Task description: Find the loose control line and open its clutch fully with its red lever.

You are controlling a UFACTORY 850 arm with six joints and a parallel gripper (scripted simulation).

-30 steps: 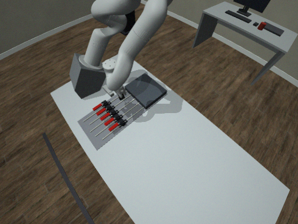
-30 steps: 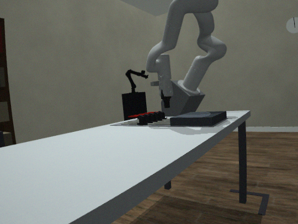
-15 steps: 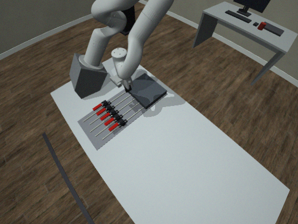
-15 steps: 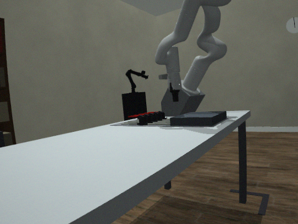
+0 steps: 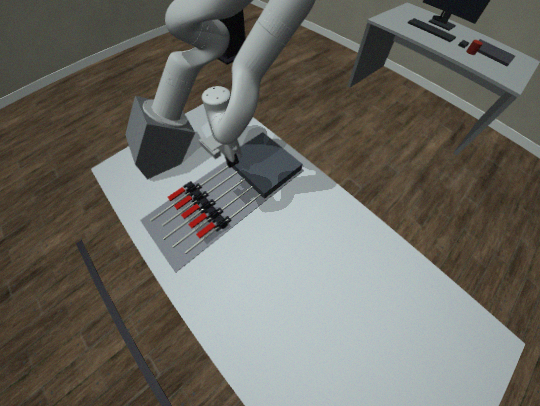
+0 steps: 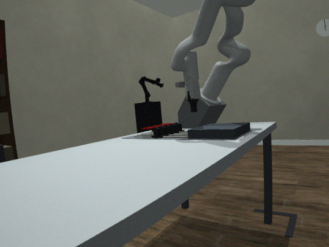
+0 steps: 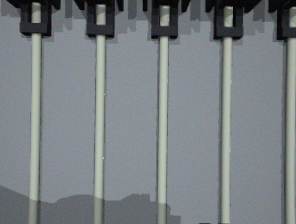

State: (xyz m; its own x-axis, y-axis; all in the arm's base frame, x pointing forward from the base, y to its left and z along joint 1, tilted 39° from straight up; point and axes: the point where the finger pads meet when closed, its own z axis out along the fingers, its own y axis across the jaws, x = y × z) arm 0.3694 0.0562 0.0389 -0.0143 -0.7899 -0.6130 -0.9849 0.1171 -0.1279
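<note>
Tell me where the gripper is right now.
In the top view, the shut gripper hangs above the lines, beside the grey console, toward the arm's base.
</note>
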